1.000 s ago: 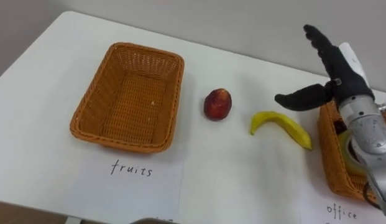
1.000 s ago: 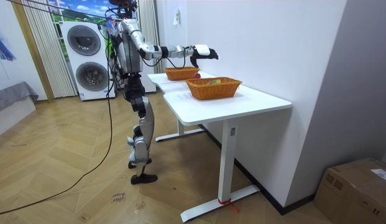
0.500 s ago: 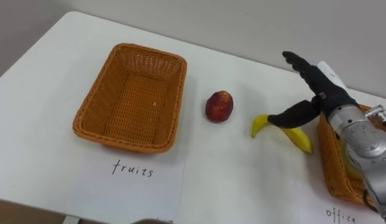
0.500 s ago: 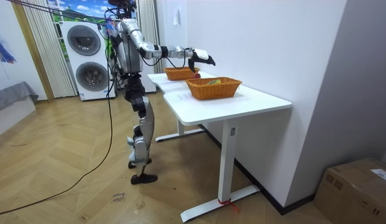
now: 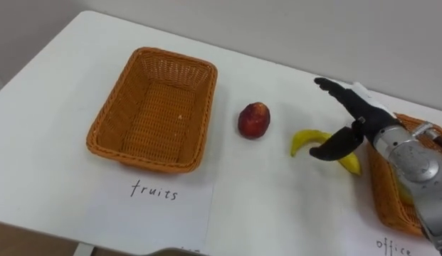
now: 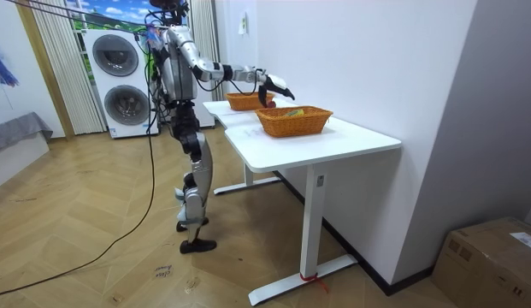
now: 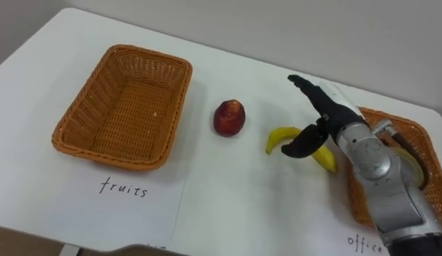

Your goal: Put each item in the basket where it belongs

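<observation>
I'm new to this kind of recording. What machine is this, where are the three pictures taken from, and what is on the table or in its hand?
This is a humanoid robot standing on two legs at the end of a white table. Two pictures come from the paired cameras in its head, looking down at the table, so they show nearly the same thing. The third comes from a camera across the room. It takes in the whole robot, with washing machines behind it.

On the table are a woven left basket, a red fruit, a banana and a right basket.

The dark shape coming in from the right is the robot's right hand. It is open over the banana, with fingers straight and thumb spread, and it holds nothing.
</observation>
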Robot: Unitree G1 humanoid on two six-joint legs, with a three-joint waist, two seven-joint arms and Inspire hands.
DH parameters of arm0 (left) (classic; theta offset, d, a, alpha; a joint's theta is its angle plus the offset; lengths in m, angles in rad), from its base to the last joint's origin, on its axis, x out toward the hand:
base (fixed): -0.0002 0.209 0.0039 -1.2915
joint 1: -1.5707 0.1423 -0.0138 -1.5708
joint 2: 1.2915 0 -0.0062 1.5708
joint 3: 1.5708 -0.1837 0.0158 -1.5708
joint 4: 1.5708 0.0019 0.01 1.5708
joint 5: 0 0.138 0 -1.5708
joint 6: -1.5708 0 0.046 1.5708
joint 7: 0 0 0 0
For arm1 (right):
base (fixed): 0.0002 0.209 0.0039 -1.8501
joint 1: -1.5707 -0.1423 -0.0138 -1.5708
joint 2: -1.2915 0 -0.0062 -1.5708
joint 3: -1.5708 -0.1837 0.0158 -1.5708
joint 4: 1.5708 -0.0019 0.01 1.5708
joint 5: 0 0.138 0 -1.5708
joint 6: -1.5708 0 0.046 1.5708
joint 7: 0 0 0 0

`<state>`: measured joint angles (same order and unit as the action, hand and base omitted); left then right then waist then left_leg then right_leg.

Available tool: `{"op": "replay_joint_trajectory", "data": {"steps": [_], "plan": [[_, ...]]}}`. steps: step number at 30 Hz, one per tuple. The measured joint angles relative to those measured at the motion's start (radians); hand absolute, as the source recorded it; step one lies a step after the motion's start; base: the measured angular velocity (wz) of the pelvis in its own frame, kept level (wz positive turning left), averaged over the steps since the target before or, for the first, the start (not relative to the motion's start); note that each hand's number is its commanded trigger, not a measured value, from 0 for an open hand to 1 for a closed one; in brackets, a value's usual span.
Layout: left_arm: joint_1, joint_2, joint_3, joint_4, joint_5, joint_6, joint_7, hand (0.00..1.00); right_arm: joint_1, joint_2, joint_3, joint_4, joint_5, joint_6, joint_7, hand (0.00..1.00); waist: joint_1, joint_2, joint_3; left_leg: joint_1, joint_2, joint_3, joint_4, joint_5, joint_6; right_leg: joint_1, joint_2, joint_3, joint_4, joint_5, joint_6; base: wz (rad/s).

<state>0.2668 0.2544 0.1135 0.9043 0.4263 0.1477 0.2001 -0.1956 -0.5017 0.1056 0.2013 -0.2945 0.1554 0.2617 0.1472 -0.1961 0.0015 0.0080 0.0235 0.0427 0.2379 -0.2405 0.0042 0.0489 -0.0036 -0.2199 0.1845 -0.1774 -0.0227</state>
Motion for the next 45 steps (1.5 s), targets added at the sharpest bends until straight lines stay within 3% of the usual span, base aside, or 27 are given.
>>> {"op": "replay_joint_trajectory", "data": {"steps": [6,16,23,25,36,45], "plan": [[-0.009,0.004,0.001,-0.002,0.003,0.0,0.0,0.0,0.0,0.0,0.0,0.063,-0.06,0.001,0.025,0.0,0.005,-0.009,-0.0043,0.003,0.0,-0.005,0.001,0.0,0.0,0.001,0.0,0.0,-0.001,0.0,0.0,0.0],[-0.017,0.006,0.003,-0.009,0.007,-0.001,0.0,0.0,0.0,-0.002,0.0,0.103,-0.155,0.024,0.064,0.0,0.033,-0.02,0.0078,-0.004,0.0,-0.001,0.002,0.0,0.0,-0.014,0.0,0.003,0.001,0.0,0.0,-0.02],[-0.025,0.006,0.002,-0.011,0.007,0.0,0.003,0.0,-0.001,-0.002,0.0,0.103,-0.19,0.043,0.09,0.0,0.052,-0.013,0.013,-0.006,0.0,-0.002,0.0,0.0,0.0,-0.017,0.0,0.003,0.001,0.0,0.0,0.0],[-0.028,0.006,0.003,-0.016,0.007,0.0,0.005,0.0,-0.002,-0.002,0.0,0.103,-0.19,0.043,0.101,0.0,0.055,-0.014,0.0113,-0.015,0.0,-0.002,0.001,0.0,0.0,-0.025,0.0,0.003,0.001,0.0,0.0,0.0],[-0.021,0.006,0.001,-0.044,0.007,0.0,0.005,0.0,-0.022,-0.002,0.001,0.103,-0.209,0.05,0.129,0.0,0.055,-0.004,0.0178,-0.022,0.0,0.001,0.008,0.001,-0.001,-0.029,-0.001,0.002,0.001,0.0,0.0,0.0],[-0.021,0.006,-0.01,-0.029,0.009,0.0,0.016,0.0,-0.028,0.001,0.031,0.115,-0.227,0.055,0.129,0.0,0.062,-0.004,0.0173,-0.025,-0.001,-0.005,0.013,0.002,-0.001,-0.027,-0.002,-0.002,0.001,0.0,0.0,0.01]]}}
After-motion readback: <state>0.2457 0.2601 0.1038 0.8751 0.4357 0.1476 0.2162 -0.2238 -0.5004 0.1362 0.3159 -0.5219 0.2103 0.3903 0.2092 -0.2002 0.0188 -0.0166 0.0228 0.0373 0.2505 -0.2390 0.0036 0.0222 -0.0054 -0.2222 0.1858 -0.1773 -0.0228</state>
